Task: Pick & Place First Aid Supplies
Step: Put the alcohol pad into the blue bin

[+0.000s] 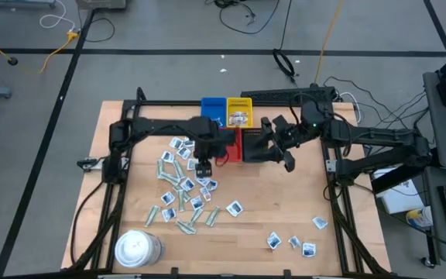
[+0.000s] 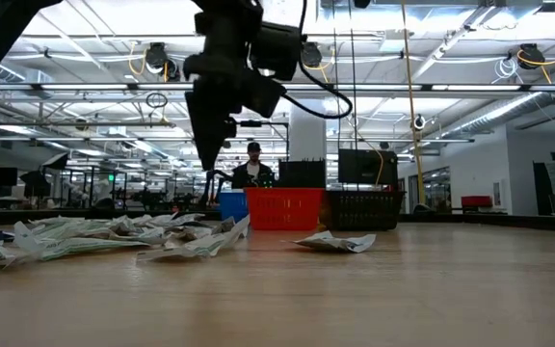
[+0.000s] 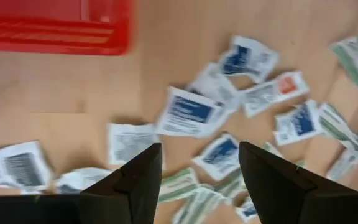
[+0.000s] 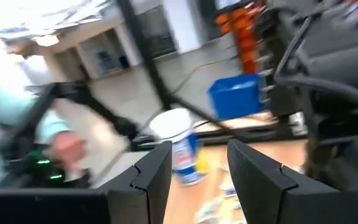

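The packets (image 1: 183,188) are scattered flat on the table (image 1: 254,217), mostly left of centre, with a few apart near the right front. The left gripper (image 3: 197,180) hangs above the pile with fingers spread and empty. The right gripper (image 4: 197,168) is held up near the black tray (image 1: 263,147), fingers spread, holding nothing. Packets are judged very light, thin and limp, likely slippery and overlapping. A pinch across a raised edge or corner of one white square (image 3: 191,112) is advised; a flat-lying middle offers little purchase.
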{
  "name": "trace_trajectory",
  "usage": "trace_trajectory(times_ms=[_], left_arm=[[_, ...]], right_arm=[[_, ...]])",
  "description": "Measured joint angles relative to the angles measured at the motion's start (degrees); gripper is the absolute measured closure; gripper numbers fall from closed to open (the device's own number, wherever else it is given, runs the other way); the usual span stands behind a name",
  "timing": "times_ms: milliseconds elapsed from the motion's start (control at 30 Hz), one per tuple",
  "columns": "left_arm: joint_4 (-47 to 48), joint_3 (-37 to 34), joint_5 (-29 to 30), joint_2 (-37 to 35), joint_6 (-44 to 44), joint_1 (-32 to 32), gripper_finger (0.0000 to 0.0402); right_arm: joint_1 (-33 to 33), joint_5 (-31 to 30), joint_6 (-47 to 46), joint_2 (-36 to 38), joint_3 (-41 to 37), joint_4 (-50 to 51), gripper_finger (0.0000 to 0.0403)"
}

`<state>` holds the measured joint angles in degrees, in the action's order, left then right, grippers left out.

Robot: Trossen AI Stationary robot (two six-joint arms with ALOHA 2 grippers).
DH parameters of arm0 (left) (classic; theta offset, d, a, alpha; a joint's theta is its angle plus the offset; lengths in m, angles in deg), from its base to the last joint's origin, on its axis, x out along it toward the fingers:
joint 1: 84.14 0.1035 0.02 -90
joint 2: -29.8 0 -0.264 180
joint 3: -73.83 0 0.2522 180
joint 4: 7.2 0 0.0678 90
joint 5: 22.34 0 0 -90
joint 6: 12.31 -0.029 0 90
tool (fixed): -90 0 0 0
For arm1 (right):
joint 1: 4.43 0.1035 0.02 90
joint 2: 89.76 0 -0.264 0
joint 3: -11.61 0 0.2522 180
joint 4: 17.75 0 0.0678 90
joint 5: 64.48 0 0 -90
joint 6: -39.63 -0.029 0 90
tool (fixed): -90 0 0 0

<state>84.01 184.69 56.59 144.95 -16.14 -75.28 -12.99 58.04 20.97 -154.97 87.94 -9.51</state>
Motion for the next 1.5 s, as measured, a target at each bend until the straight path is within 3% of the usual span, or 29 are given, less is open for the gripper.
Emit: trace_trajectory(times_ms=[100, 367, 567, 833, 1200, 1367, 1500], left_arm=[[-0.3, 0.0, 0.1, 0.0, 1.1, -2.8, 0.0179], [-1.3, 0.0, 0.5, 0.0, 5.7, -7.3, 0.0193], [-1.4, 0.0, 0.5, 0.0, 8.8, -9.3, 0.0208], [-2.5, 0.0, 0.5, 0.0, 9.4, -10.5, 0.0221], [-2.7, 0.0, 0.4, 0.0, 13.7, -10.5, 0.0205], [-6.8, 0.0, -0.8, -0.3, 12.2, -10.2, 0.0195], [-14.6, 0.0, 2.5, -4.5, 10.7, -11.6, 0.0202]], right_arm=[[2.0, 5.2, -2.1, 0.0, 0.0, 1.0, 0.0250], [10.0, 4.6, -7.9, 0.0, 0.0, 14.4, 0.0253], [18.1, 3.3, -14.0, 1.4, 0.0, 24.9, 0.0288], [28.4, 1.6, -26.1, 3.0, 0.0, 28.6, 0.0310], [46.7, -12.6, -38.7, 2.4, 0.0, 42.8, 0.0310], [49.4, -17.4, -38.4, 0.7, 0.0, 52.1, 0.0309], [49.6, -21.5, -36.8, -0.2, 0.0, 55.4, 0.0309]])
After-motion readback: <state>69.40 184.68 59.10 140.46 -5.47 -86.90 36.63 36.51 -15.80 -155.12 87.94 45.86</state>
